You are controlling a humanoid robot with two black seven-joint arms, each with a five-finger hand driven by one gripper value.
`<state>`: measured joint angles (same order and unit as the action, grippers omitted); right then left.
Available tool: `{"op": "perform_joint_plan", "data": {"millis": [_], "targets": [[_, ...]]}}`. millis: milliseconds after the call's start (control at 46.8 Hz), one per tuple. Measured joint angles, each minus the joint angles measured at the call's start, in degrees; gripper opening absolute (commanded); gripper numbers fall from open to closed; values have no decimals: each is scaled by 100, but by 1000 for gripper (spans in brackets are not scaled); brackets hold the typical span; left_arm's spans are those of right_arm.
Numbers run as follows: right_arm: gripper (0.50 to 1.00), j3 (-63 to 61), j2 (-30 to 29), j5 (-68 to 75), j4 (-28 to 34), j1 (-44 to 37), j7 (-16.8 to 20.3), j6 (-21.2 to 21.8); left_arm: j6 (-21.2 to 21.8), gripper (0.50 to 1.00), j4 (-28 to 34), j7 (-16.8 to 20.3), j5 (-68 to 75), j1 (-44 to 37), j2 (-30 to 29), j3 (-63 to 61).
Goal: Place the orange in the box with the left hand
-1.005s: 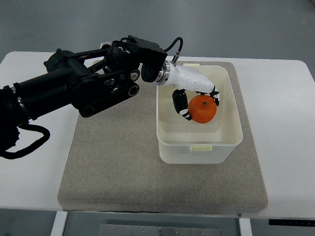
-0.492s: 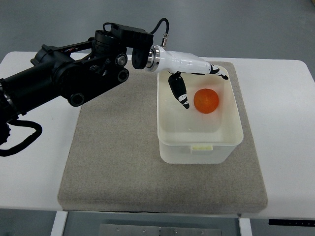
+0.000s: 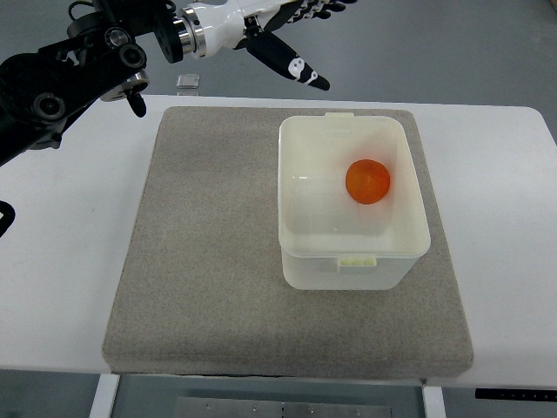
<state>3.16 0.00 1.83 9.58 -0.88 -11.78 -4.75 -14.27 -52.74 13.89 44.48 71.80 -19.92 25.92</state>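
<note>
A: Where is the orange (image 3: 367,181)?

B: Inside the box (image 3: 305,228), resting on its floor toward two o'clock from the box's centre, close to the right wall. Nothing is touching it.

A: How does it look?

B: Round, whole, a deep bright orange, slightly darker at its upper edge, with a soft shine on the skin. It stands out sharply against the pale cream plastic of the box.

A: And the box?

B: A rectangular open tub with rounded corners, a small tab at its twelve o'clock rim and another at six o'clock. It sits on the grey mat (image 3: 200,261), toward the mat's right half, and the mat lies on the white tabletop (image 3: 61,261).

A: The left hand (image 3: 278,26)?

B: Up at eleven o'clock from the box, well apart from it and beyond the far edge of the tabletop. Its fingers (image 3: 291,65) are spread and holding nothing; one black-and-white finger points down toward four o'clock, the others run off the top edge. The black arm (image 3: 61,78) comes in from the upper left.

A: The right hand?

B: Not visible.
</note>
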Motion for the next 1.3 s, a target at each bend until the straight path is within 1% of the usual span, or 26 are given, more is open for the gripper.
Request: {"op": "perform_joint_plan", "data": {"millis": [86,171,235,406,642,727,834,1027,1155,1241,1305], "targets": [[926,0,0,0,-1,1,0,0,312,996,246,0,-680,-95,-1,-1],[926,0,0,0,-2,-1,1,0,677,996,571,0,-1101,-217,-2,-1],[926,0,0,0,-3,-1,0,0,866,996,770,0,-1361,-318,3,-1],[926,0,0,-1,-1,-4,1,0,908,996,1128,0,-2059,-737,6,16],[926,0,0,-1,1,-2,0,0,763,996,1239,0,-2574,-1267,0,24],[926,0,0,-1,0,0,0,0,546,996,1240,0,-2705,-1444,-6,30],[926,0,0,-1,0,-2,0,0,116,996,1328,-3,-3085,-1565,-16,44],[926,0,0,-2,1,0,0,0,-952,996,1773,-12,-4256,-1580,-16,46],[926,0,0,-2,0,-5,0,0,-1711,996,2374,-69,-5001,-1581,-28,43],[926,0,0,-2,0,-1,0,0,-2001,996,2693,-182,-5214,-1581,8,41],[926,0,0,-2,0,0,0,0,-2066,996,2813,-286,-5256,-1581,13,56]]}}
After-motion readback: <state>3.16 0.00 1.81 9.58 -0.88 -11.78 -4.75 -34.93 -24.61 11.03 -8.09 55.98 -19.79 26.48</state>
